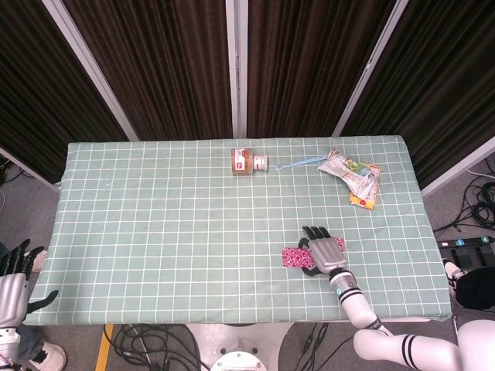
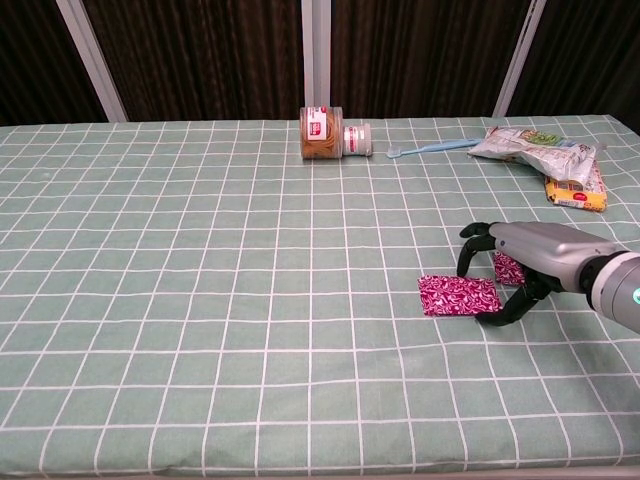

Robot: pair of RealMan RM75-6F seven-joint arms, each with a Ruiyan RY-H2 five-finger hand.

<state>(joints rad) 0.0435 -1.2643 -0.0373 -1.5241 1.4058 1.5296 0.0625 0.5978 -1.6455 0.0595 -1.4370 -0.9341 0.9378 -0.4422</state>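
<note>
My right hand [image 2: 522, 268] arches over the magenta patterned cloth [image 2: 457, 295] at the lower right of the chest view, fingertips [image 2: 466, 268] curled down onto it; whether they grip it I cannot tell. My left hand [image 1: 11, 287] hangs spread and empty at the lower left of the head view.

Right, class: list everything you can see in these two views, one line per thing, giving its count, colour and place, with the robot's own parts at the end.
Tablecloth: one, pale green with a white grid, covering the whole table.
Jars: two, one with brown contents and a smaller one with a white label, lying on their sides at the far middle.
Toothbrush: one, light blue, lying just right of the jars.
Snack packets: a small pile, silver-green and yellow, count unclear, far right corner.
Patterned cloth: magenta with a white print, near right; two pieces.
Right hand: one, grey with black fingers, arched over the patterned cloth, fingertips at its right end.
Left hand: one, grey and black, off the table's left edge, holding nothing.
</note>
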